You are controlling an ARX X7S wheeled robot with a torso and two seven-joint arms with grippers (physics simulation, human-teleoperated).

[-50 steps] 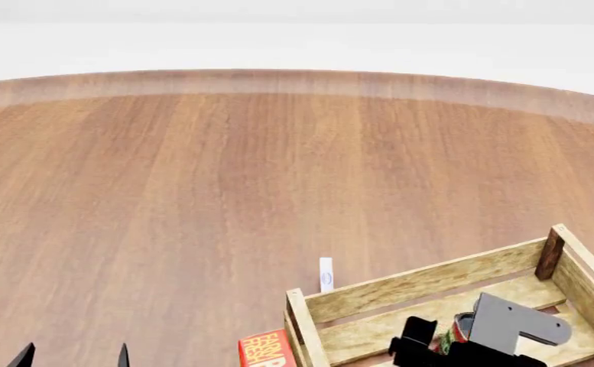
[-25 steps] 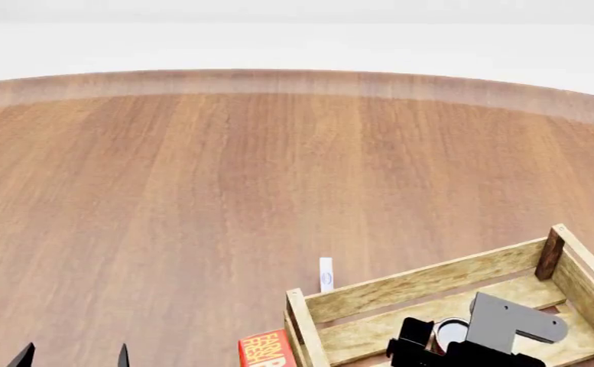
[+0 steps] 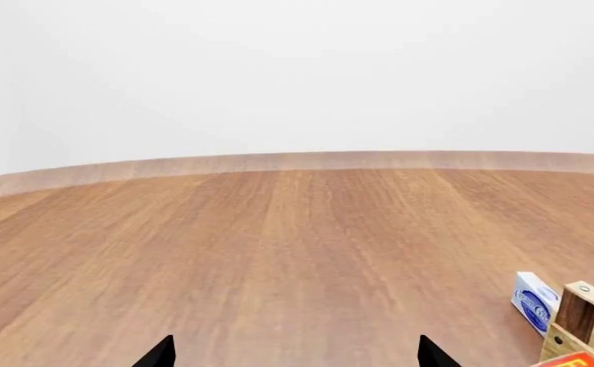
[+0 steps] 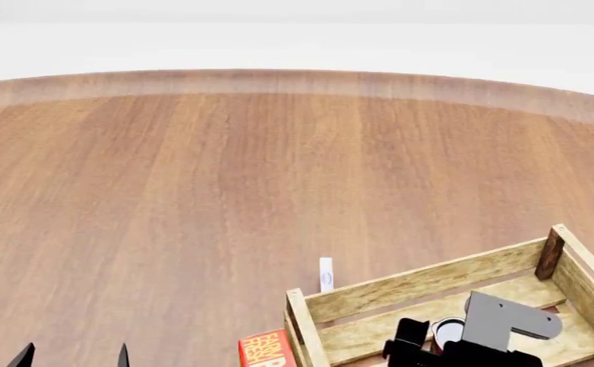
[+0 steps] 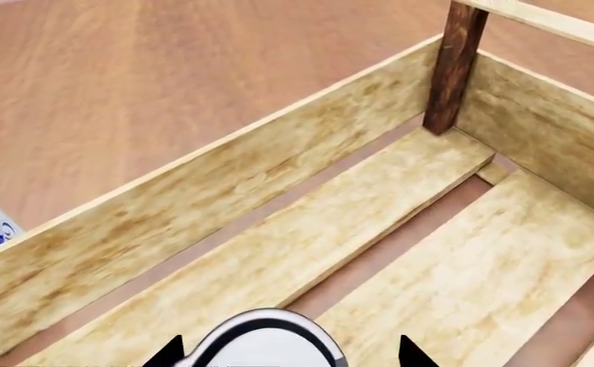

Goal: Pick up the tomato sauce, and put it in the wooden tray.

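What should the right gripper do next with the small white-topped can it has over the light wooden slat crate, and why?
Probably lift straight up and clear: the small white-topped can seems to sit upright on the light wooden slat crate floor, and the right gripper tips look spread either side.

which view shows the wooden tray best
The head view: the wooden tray shows its near corner, long wall and far post, with the tomato sauce inside. The right wrist view shows only its inner slats and one post close up; the left wrist view catches one corner.
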